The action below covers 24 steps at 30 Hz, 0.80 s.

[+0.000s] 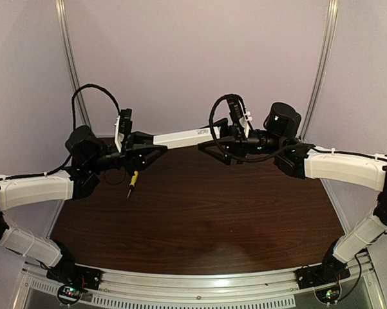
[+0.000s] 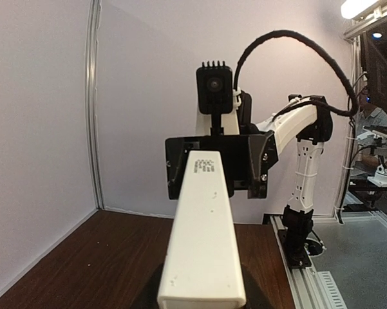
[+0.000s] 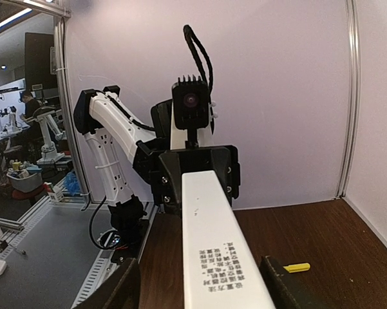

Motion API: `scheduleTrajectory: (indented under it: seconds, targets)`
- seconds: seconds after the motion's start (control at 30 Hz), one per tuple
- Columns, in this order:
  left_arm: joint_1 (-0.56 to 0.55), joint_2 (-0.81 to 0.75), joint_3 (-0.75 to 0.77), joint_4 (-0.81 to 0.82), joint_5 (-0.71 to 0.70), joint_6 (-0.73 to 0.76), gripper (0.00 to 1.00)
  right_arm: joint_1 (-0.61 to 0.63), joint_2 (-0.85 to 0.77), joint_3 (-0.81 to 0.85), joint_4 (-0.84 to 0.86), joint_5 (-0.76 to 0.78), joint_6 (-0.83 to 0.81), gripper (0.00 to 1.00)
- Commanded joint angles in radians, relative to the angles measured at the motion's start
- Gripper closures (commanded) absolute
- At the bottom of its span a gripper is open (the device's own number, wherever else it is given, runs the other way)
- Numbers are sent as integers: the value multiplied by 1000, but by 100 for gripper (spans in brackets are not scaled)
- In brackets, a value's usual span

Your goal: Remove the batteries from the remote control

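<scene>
The remote control [image 1: 185, 136], a slim white bar, is held level above the table between both arms. My left gripper [image 1: 161, 143] is shut on its left end; in the left wrist view the remote control [image 2: 205, 232] runs away from my left gripper [image 2: 203, 297] toward the right gripper. My right gripper [image 1: 207, 139] surrounds the other end, and the remote control [image 3: 219, 244] shows printed text. In the right wrist view my right gripper [image 3: 203, 290] has its jaws wider than the bar, with a gap on the left side. The batteries are hidden.
A yellow-handled screwdriver [image 1: 134, 182] lies on the dark wood table [image 1: 206, 219] under the left gripper; its handle shows in the right wrist view [image 3: 296, 267]. White walls close in the back and sides. A metal rail [image 1: 199, 286] runs along the near edge.
</scene>
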Motion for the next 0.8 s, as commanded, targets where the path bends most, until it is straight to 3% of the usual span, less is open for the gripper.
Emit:
scheduleTrajectory:
  seconds: [0.0,0.27,0.37,0.6,0.77]
  targets:
    - [6,-25,-11,81,-16,-11,100,5,13,23,47,13,19,38]
    - [6,-31,-23,106,-20,-19,100,5,27,24,70,24,34,33]
    - [6,-32,-25,110,-20,-18,100,5,28,25,91,21,43,36]
    - [6,-33,-27,105,-25,-14,100,5,35,33,97,12,44,54]
    - [6,-34,-29,117,-27,-21,100,5,37,32,92,9,41,49]
